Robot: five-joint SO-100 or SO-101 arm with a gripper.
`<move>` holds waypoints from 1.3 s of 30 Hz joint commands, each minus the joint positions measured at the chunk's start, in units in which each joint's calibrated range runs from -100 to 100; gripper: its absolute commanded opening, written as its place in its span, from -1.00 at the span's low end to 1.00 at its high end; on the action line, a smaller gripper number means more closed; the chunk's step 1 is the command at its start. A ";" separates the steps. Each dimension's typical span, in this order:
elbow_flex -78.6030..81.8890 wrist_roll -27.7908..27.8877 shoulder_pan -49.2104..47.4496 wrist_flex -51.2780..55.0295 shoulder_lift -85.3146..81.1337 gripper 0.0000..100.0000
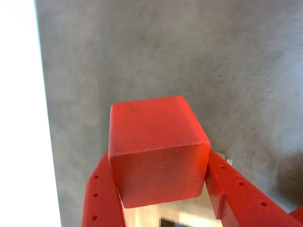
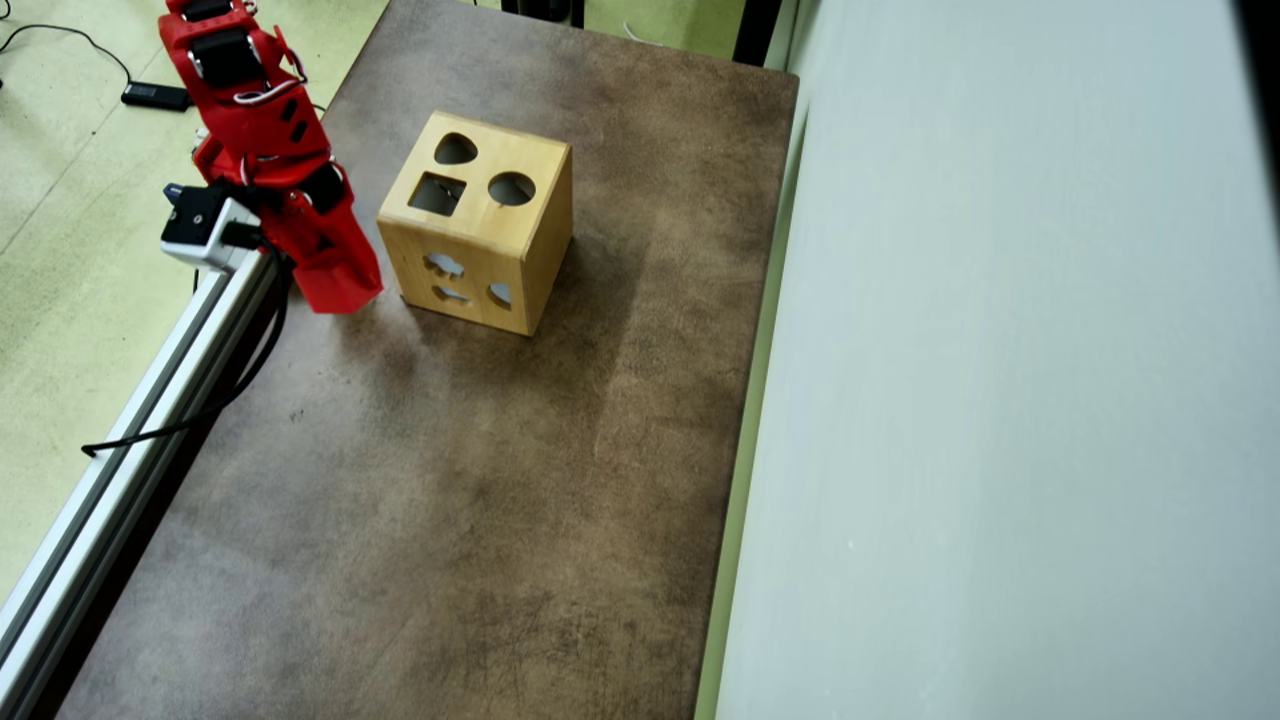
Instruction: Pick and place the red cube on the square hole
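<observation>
One red cube is clamped between the gripper fingers, held above the brown table, left of the one wooden shape-sorter box in the overhead view. Three top holes are counted: one square hole, one round, one heart-like.

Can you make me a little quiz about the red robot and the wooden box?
1. True or false: the hand is holding the red cube.
2. How many holes show on the top of the wooden box?
3. In the overhead view, the square hole is: A) nearest the hand's side, B) on the box's far right edge, C) covered up.

Key: 1 true. 2 three. 3 A.
</observation>
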 commanded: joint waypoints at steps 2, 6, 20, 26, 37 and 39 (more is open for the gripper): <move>-2.61 -0.24 -5.16 0.71 -3.24 -0.93; -2.52 -1.71 -7.98 8.35 -3.24 -0.93; -1.81 -15.58 -22.10 15.67 -6.38 -0.93; -1.27 -17.09 -25.96 15.83 -5.96 -0.93; 10.81 -17.14 -26.78 15.35 -6.04 -0.93; 11.34 -17.14 -26.78 15.11 -6.04 -0.93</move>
